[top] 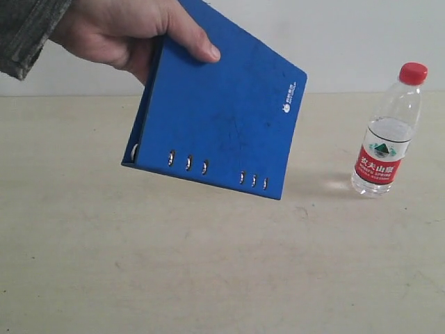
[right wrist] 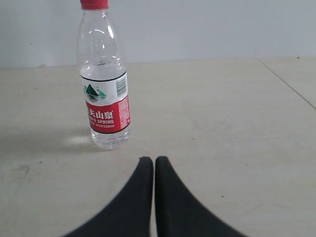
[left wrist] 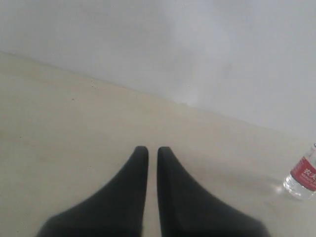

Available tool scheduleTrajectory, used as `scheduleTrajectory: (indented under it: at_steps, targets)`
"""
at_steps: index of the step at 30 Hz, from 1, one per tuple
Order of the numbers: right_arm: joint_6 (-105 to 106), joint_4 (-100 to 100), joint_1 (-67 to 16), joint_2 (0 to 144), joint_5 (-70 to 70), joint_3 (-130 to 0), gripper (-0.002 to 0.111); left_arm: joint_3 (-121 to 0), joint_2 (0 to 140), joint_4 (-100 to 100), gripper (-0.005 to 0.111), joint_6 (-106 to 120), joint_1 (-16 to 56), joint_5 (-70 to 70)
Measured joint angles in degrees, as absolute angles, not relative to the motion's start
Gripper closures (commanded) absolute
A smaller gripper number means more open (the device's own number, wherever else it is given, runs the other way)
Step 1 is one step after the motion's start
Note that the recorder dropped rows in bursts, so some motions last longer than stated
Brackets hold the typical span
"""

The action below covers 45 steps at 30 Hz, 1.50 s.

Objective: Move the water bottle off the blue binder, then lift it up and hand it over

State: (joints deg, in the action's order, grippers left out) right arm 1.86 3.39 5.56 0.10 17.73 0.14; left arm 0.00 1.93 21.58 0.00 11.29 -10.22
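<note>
Water bottle (right wrist: 103, 84) stands upright on the table (right wrist: 222, 123), near and ahead of the right gripper (right wrist: 149, 159), a little off the jaw centreline. It sits well apart from the left gripper (left wrist: 148, 148), far off to one side. The left jaws are nearly pressed together with only a sliver of gap, the right jaws are fully shut, and neither pinches anything. A person's hand (top: 118, 31) holds the blue binder (top: 222, 118) tilted in the air, so the bottle is already off it.

My read on handling: thin clear plastic, smooth, dents under a hard squeeze. It's tall and narrow, so a nudge could tip it. I can't tell the fill level, so weight is unknown — probably light. I'd open wide and grip at the label band (right wrist: 106, 111), not the tapered shoulder or cap (right wrist: 94, 4).
</note>
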Motion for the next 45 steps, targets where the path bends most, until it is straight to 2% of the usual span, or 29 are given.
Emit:
scheduleTrajectory:
  at_steps: [5,10,14,20,29,35,45]
  targets:
    - [1.9,3.4,5.6,0.1,17.7,0.1,0.108,0.1,0.4,16.4,0.100,-1.8,9.1,-6.5]
    - [1.9,3.4,5.6,0.1,17.7,0.1,0.108,0.1,0.2,-9.6,0.100,-15.6,7.2,0.0]
    - [1.9,3.4,5.6,0.1,17.7,0.1,0.108,0.1,0.2,-19.7,0.100,-22.7,7.2,-4.8]
    - [1.9,3.4,5.6,0.1,17.7,0.1,0.108,0.1,0.2,-15.5,0.100,-21.7,7.2,-17.7]
    - [1.9,3.4,5.6,0.1,17.7,0.1,0.108,0.1,0.2,-11.6,0.100,-20.8,7.2,-19.7]
    - [1.9,3.4,5.6,0.1,17.7,0.1,0.108,0.1,0.2,-5.3,0.100,-14.9,0.4,-21.4]
    - [1.9,3.4,5.6,0.1,17.7,0.1,0.108,0.1,0.2,4.7,0.100,-5.3,-2.9,-22.5]
